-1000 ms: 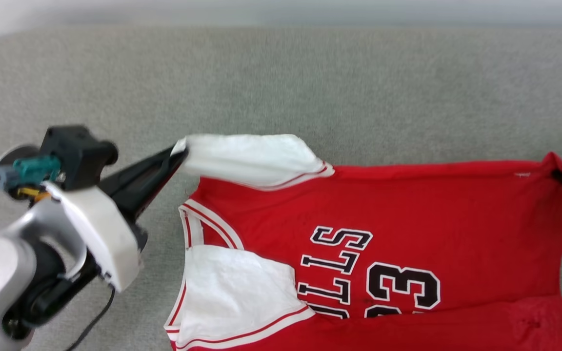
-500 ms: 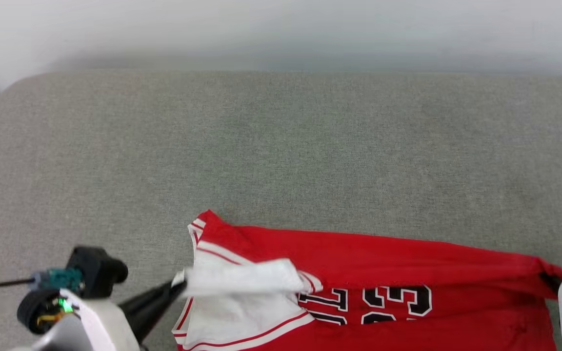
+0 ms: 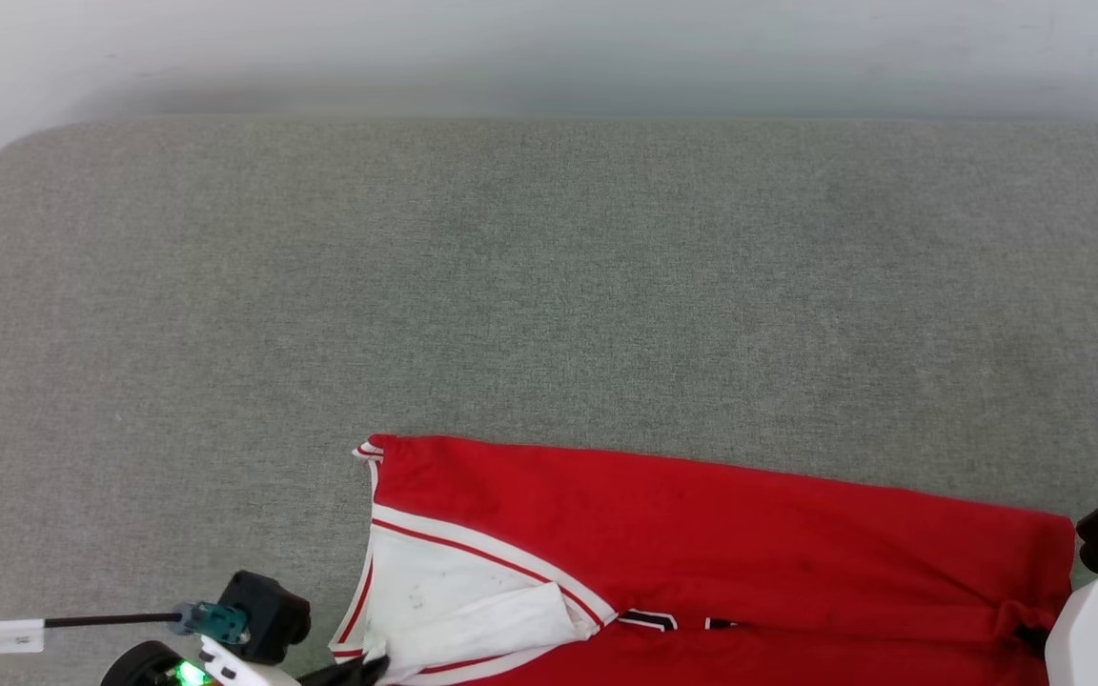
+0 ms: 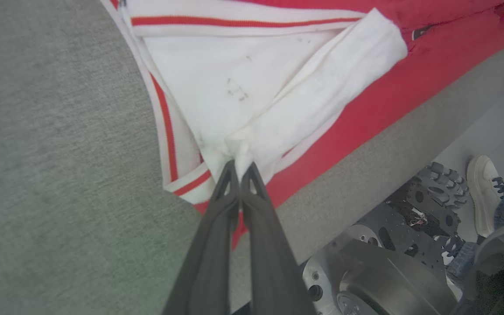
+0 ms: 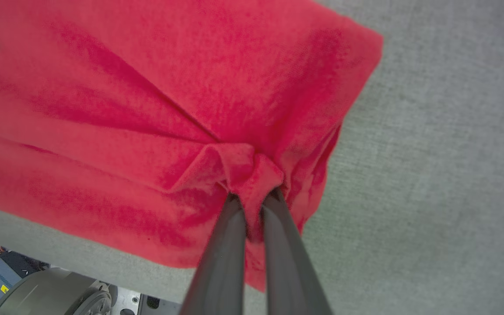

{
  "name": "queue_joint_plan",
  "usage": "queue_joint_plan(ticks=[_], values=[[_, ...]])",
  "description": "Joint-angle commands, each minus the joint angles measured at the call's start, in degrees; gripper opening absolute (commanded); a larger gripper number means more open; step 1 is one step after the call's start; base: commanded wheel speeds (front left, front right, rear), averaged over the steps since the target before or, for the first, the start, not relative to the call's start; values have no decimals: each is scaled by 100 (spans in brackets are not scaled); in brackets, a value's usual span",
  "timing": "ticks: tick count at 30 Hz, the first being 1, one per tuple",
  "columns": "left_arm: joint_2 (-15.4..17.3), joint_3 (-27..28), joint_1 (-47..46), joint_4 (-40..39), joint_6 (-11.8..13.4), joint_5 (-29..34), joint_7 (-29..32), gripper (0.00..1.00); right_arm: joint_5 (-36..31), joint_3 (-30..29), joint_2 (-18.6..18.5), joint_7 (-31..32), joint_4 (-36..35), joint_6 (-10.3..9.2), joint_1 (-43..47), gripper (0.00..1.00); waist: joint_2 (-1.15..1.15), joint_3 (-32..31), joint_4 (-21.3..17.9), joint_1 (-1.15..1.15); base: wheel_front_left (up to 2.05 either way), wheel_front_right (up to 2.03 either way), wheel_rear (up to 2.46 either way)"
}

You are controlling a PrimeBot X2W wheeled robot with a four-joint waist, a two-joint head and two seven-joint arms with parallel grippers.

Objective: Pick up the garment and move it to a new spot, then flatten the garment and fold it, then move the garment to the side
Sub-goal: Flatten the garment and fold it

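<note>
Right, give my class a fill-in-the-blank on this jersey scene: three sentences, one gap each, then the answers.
1. The left gripper is shut on the garment at its ____ sleeve.
2. The right gripper pinches a bunch of the garment's ____ fabric.
3. The garment lies on a ____ upholstered surface.
Missing words: white; red; grey.

The left gripper (image 4: 239,165) has two long, dark grey fingers (image 4: 217,245), slim and tapering, with triangular cut-outs near the tips; the right gripper (image 5: 253,199) has plain matte ones. Each wrist carries a white shell (image 3: 1097,619) and a black camera block (image 3: 263,617) with a teal plug (image 3: 217,621). A black cable (image 3: 101,623) bears a white tag (image 3: 17,635). The base (image 4: 387,280) is grey metal with screws, beside a dark roller wheel (image 4: 431,205).
</note>
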Motion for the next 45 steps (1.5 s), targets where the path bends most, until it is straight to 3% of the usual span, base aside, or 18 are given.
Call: queue_joint_plan(ticks=[1,4,5,6,7,8,9,19,26,30,34,39,45], values=[[-61,-67,-69,94,-68,79,-7,0,36,51,-32,-29,69,-2,35,0,0,18,-7,0,0,0,0],[-200,-165,-132,322,-153,181,-33,0,63,166,-105,-90,193,-2,16,0,0,35,-16,0,0,0,0],[-239,-190,-152,397,-178,200,-42,0,56,210,-137,-152,221,-3,1,6,0,30,-17,0,0,0,0],[-275,-218,-167,446,-219,245,-69,0,88,216,-124,-258,246,-2,-32,100,0,22,-19,0,0,0,0],[-311,-244,-182,497,-266,312,-123,13,176,175,-40,-298,317,-3,-65,100,0,5,-22,0,0,0,0],[-347,-271,-176,577,-291,349,-165,50,263,197,6,-278,359,-3,-61,100,0,-25,-24,0,0,0,0],[-375,-288,-157,637,-310,379,-210,100,317,207,19,-246,380,-3,-55,100,0,-62,-31,0,0,0,0],[-514,50,-241,706,-181,657,-1169,100,617,-283,40,-126,-136,-2,93,100,0,-452,-85,0,0,0,0],[-643,634,-162,692,342,995,-2455,100,659,-949,517,142,-740,-2,212,100,0,-585,-121,0,0,0,0],[-987,1076,-9,715,651,1256,-2777,100,398,-1307,927,251,-884,-2,301,100,0,-623,-126,0,0,0,0],[-1639,1905,188,438,774,1817,-2809,100,126,-1684,1454,224,-732,-2,302,100,0,-586,-101,0,0,0,0],[-2408,2895,583,267,573,2686,-2806,100,-144,-1939,1900,48,-369,-2,149,100,0,-459,-79,0,0,0,0],[-2976,3505,776,171,239,3768,-2807,100,-271,-2130,2057,-216,144,-2,-8,100,0,-212,-32,0,0,0,0]])
